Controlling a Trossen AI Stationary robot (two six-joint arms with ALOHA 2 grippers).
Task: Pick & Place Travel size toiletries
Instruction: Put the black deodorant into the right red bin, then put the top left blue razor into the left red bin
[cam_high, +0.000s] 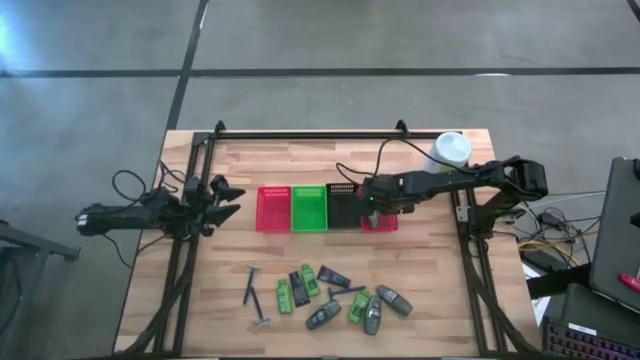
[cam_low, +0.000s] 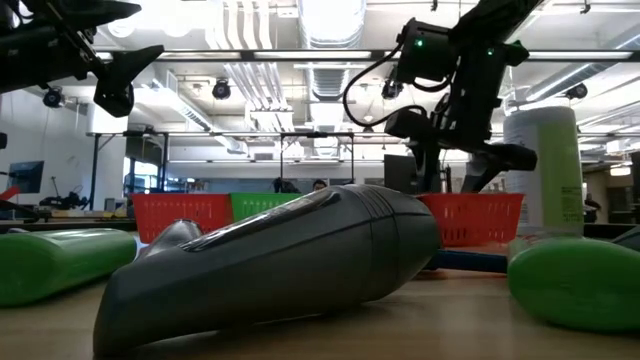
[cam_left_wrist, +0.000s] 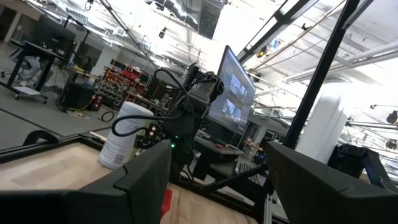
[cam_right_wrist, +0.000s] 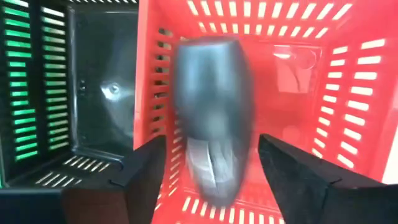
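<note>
Toiletries sit in a loose cluster (cam_high: 330, 297) at the near edge of the wooden slat table (cam_high: 420, 180): glossy green packets (cam_high: 285, 296), dark tubes (cam_high: 333, 276), smooth grey oval bottles (cam_high: 394, 300), two thin blue razors (cam_high: 250, 284) lying flat on the left side. One more grey oval bottle (cam_right_wrist: 211, 118), blurred, is inside the right-hand red mesh basket (cam_right_wrist: 329, 93), between the right gripper's (cam_right_wrist: 211, 174) spread fingers and not pinched by them. Right gripper hovers over that basket, which is just beside the black basket (cam_high: 344, 205); green basket (cam_high: 309, 208) and another red basket (cam_high: 272, 209) line up beyond, all slotted plastic. White cylindrical canister (cam_high: 449, 151) stands upright at the far right corner. Left gripper (cam_high: 226, 198) waits near the left edge, jaws spread, holding nothing.
</note>
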